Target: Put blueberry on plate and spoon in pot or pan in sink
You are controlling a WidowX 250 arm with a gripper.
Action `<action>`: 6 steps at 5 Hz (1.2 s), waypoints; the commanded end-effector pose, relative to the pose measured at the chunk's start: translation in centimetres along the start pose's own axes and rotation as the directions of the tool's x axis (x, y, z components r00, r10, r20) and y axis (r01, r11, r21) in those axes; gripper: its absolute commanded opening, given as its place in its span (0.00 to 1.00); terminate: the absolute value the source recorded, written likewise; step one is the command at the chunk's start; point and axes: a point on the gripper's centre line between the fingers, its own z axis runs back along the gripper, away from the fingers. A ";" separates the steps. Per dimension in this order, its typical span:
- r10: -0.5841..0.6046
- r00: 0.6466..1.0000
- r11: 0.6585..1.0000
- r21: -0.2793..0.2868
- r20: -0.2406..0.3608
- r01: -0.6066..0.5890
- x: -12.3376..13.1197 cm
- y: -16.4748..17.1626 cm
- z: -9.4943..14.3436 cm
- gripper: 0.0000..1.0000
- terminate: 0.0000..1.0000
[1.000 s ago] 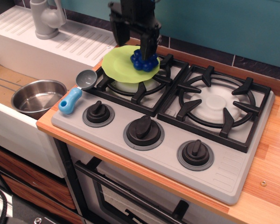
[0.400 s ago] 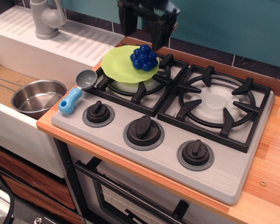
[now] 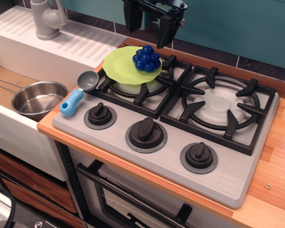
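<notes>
Item: black two-fingered gripper (image 3: 149, 21), one in number. Fingers spread apart and empty, hanging above the back edge of the left burner, clear of everything.

Item: cluster of glossy dark-blue round toy berries, the blueberry (image 3: 147, 58), one. It rests on the thin yellow-green round plastic plate (image 3: 121, 66), toward the plate's right rear edge; the plate sits on the black grate of the left burner. This half of the task reads as done.

Item: toy spoon with chunky light-blue handle and round grey bowl, the spoon (image 3: 78, 93), one. It lies on the grey stove top at the front-left corner, just beside the plate. Long axis runs diagonally: bowl toward the rear right, handle toward the front left, pointing at the sink. It lies well apart from the gripper, forward and to the left of the fingers, so the next reach would likely run that way, with the fingers closing across the handle.

Item: small shiny stainless-steel pot with thin wire loop handle (image 3: 38, 99), one. Empty, standing in the white basin with wooden-looking bottom, the sink (image 3: 0, 80), just left of the spoon.
</notes>
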 end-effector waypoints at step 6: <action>-0.071 0.960 0.995 0.083 0.270 0.051 -7.4 4.6 -2.9 1.00 0.00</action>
